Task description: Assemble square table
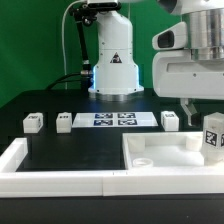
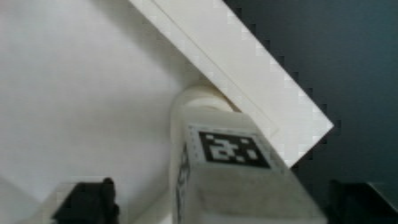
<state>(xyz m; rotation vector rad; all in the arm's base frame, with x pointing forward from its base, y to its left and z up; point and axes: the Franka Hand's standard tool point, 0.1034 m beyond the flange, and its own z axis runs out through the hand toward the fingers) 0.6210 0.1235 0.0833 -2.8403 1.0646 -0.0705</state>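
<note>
The white square slab [image 1: 160, 152] with a raised rim lies at the exterior view's front right. One white tagged leg [image 1: 213, 135] stands at its front right corner; in the wrist view this leg [image 2: 228, 150] rests against the slab's rim [image 2: 231, 60]. My gripper [image 1: 205, 112] hangs just above it. In the wrist view the gripper [image 2: 222, 205] is open, with its dark fingers [image 2: 89, 200] on either side of the leg and a gap to the leg on each side. Three more legs stand behind: two at the left [image 1: 32, 122] [image 1: 64, 120] and one near the slab [image 1: 169, 120].
The marker board [image 1: 112, 119] lies in front of the robot base [image 1: 115, 60]. A long white border wall [image 1: 60, 170] runs along the front and left of the black table.
</note>
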